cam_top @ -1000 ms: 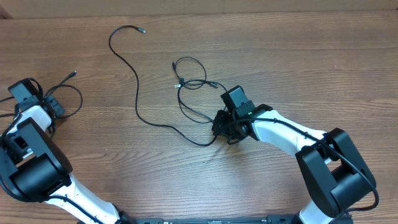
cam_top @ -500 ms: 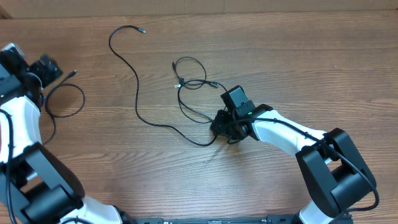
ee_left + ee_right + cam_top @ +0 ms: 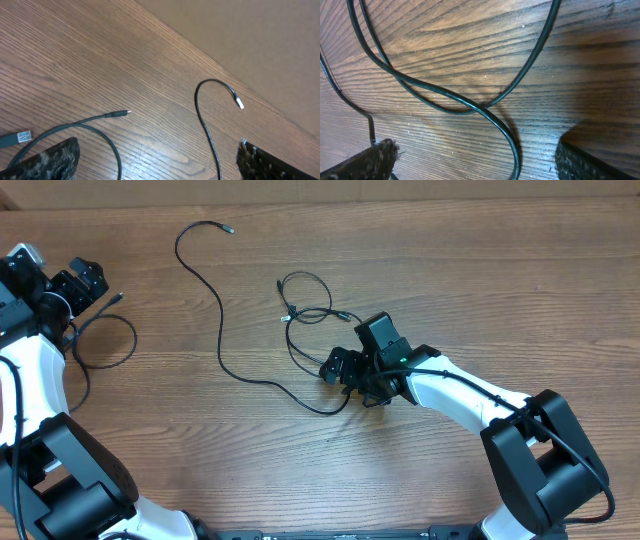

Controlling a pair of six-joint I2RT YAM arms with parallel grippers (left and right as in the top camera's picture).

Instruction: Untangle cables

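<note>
Right tool (image 3: 337, 366), spread apart, straddles the limp, light cables (image 3: 470, 106); pinch one strand beside the crossing beneath it.

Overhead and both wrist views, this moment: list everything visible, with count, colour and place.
long cable: one, black, winds from upper left toward the centre
tangled cables: count unclear, black with silver tips, looped at centre
looped cable: one, black, far left by the left gripper
table: one, brown wood, under everything
tan board: one, along the table's far edge
arms: two, white and black, lower left and lower right
left gripper: one, black, open, far left
right gripper: one, black, open, at centre, cable strands between its fingers
</note>
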